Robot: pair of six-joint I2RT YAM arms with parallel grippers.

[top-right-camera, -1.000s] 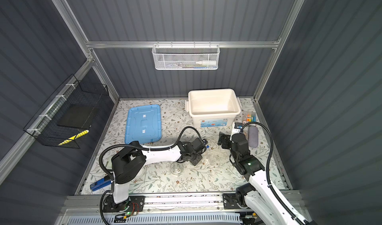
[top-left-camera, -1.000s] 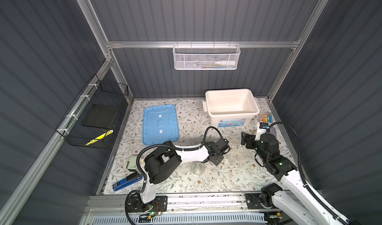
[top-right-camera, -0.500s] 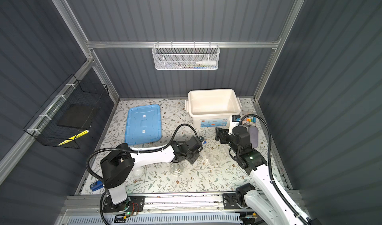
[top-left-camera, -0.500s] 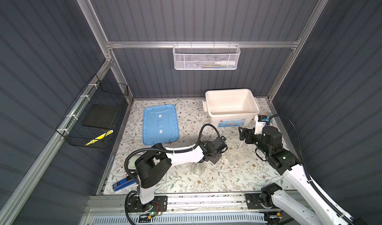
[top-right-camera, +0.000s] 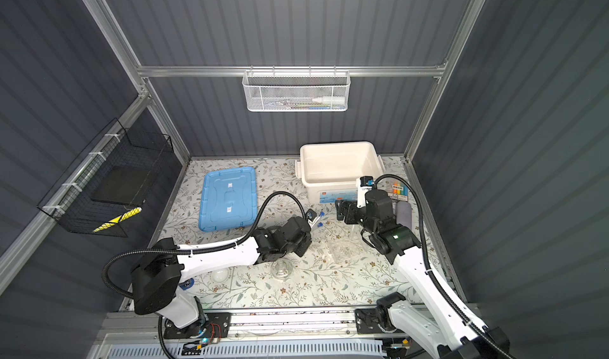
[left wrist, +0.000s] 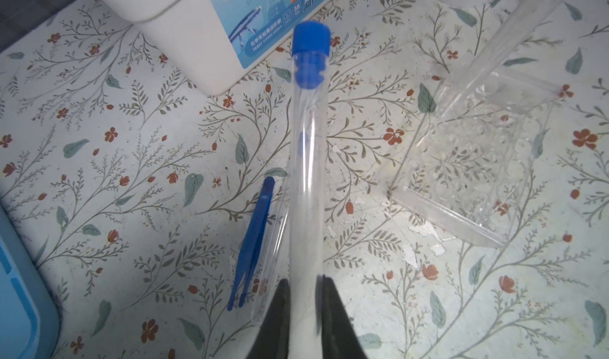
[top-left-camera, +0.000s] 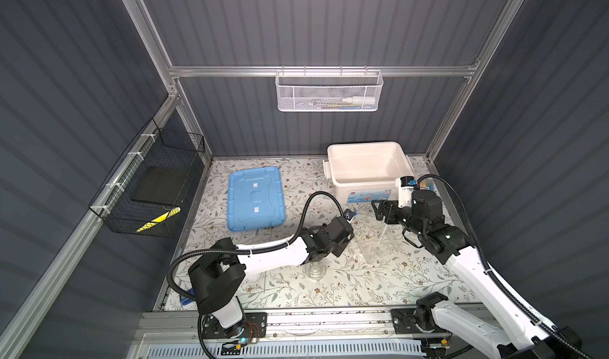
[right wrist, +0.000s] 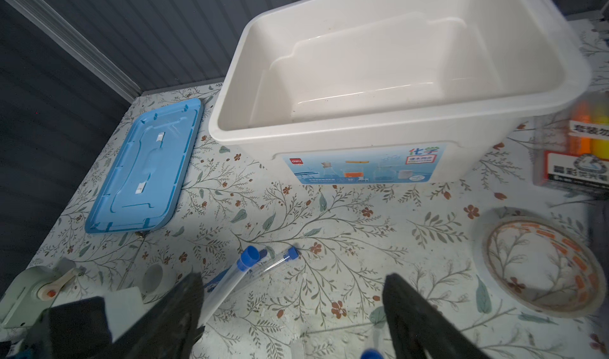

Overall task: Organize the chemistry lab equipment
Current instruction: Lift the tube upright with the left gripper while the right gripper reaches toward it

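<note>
Test tube (left wrist: 308, 143) transfer is, by my reading, the step in hand. Left gripper (left wrist: 303, 284): jaws drawn nearly together, clamped on the tube's plain end. Right gripper (right wrist: 293, 308): jaws set wide, nothing between them, hanging just in front of the white bin (top-left-camera: 365, 149) and near the left gripper. Location: the held tube appears raised off the table (top-left-camera: 346, 291), between the blue lid (top-left-camera: 255, 202) and the clear tray (left wrist: 478, 166), with its blue cap (left wrist: 311, 39) pointing toward the bin's labelled wall. Hazards, as I judge them: (1) the grip sits at one extreme end, so the long free length could swing, or the smooth wall could slide in the jaws, if I move the arm quickly; (2) the cap end leads and could strike the bin wall unless I lift it above the rim first; (3) the two grippers are close, so any crossing path risks contact; (4) a second tube (right wrist: 276, 264) and the blue tweezers (left wrist: 253, 242) lie on the table just beside and below the held tube, and a drop would scatter them. Appearance: slim, straight, clear wall, no contents that I can make out, ribbed blue stopper pushed into the mouth; I see no crack or chip.
</note>
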